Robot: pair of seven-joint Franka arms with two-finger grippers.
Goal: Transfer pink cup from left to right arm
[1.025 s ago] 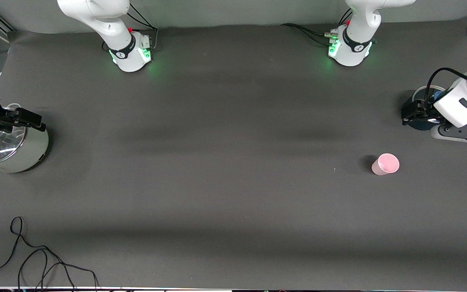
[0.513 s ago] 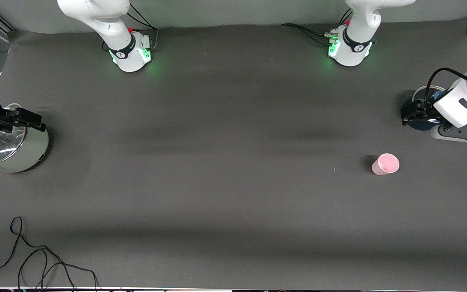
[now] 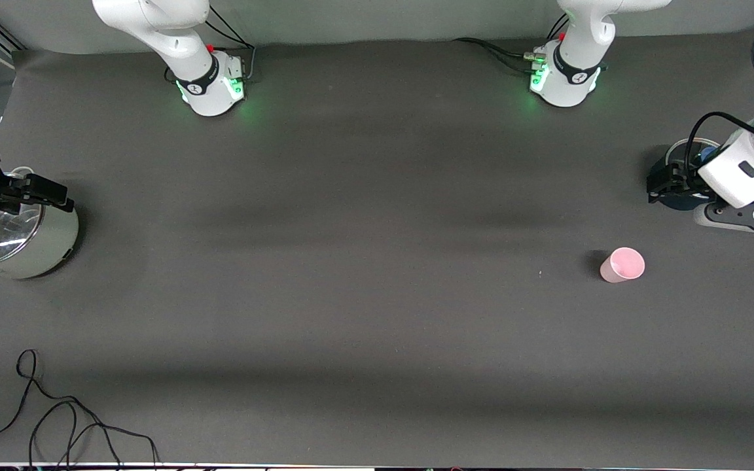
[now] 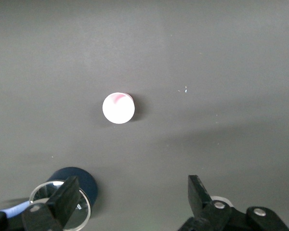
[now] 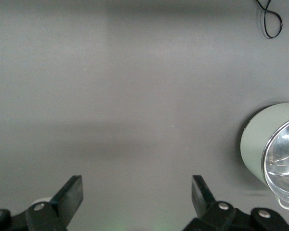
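The pink cup [image 3: 622, 265] stands upright and alone on the dark table, toward the left arm's end. It also shows in the left wrist view [image 4: 118, 108], seen from above, well away from the fingers. My left gripper [image 3: 655, 186] is open and empty over a dark blue pot [image 3: 677, 199]; it also shows in the left wrist view [image 4: 132, 185]. My right gripper [image 3: 56, 196] is open and empty over the rim of a pale green pot [image 3: 36, 252] at the right arm's end, and it shows in the right wrist view [image 5: 136, 183].
The blue pot [image 4: 70, 195] has a glass lid. The pale green pot [image 5: 272, 149] has a shiny lid. A black cable [image 3: 56, 418] lies near the table's front edge at the right arm's end. The arms' bases [image 3: 210, 85] stand along the back.
The left arm's wrist has shifted very slightly over the blue pot. The pink cup and the right arm have not moved.
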